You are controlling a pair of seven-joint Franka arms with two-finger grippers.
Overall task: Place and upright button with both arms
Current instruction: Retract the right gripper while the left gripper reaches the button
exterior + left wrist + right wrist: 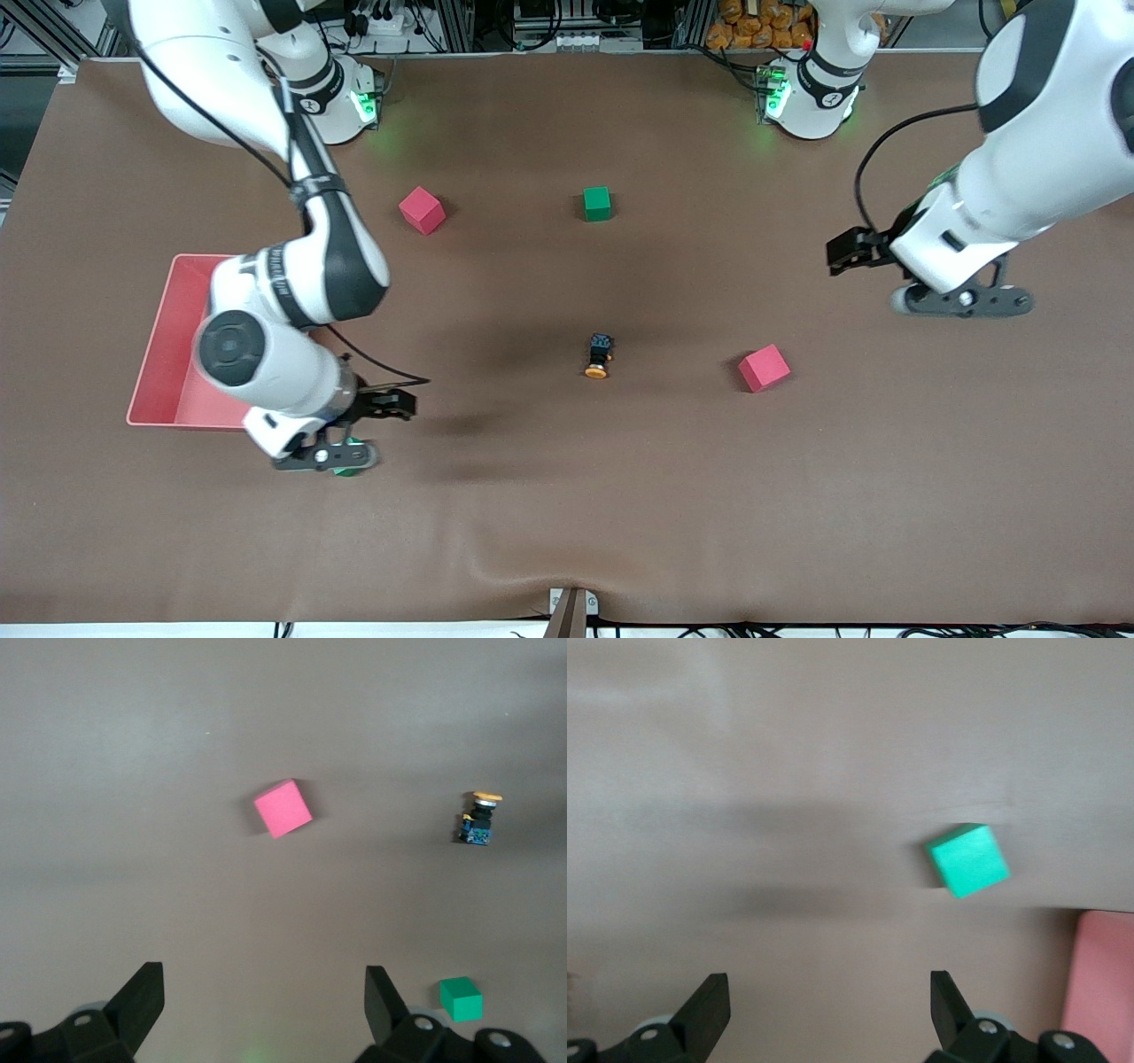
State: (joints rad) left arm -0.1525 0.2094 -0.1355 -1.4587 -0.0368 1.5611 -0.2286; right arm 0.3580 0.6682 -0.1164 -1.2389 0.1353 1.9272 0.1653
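The button [599, 355] lies on its side in the middle of the table, orange cap toward the front camera; it also shows in the left wrist view as the button [478, 819]. My left gripper [964, 301] hangs open and empty over bare cloth toward the left arm's end of the table, well apart from the button; its fingertips [142, 992] stand wide. My right gripper [323, 458] is open and empty too, well above the table beside the red tray [168, 354], with a green cube [348, 469] half hidden under it. In the right wrist view, that green cube [967, 859] lies clear of the right gripper [831, 1005].
A pink cube [764, 368] sits beside the button toward the left arm's end, also seen as the pink cube [283, 808]. Farther from the front camera sit another pink cube [421, 210] and a green cube [597, 203]. The tray's wall [1103, 983] edges the right wrist view.
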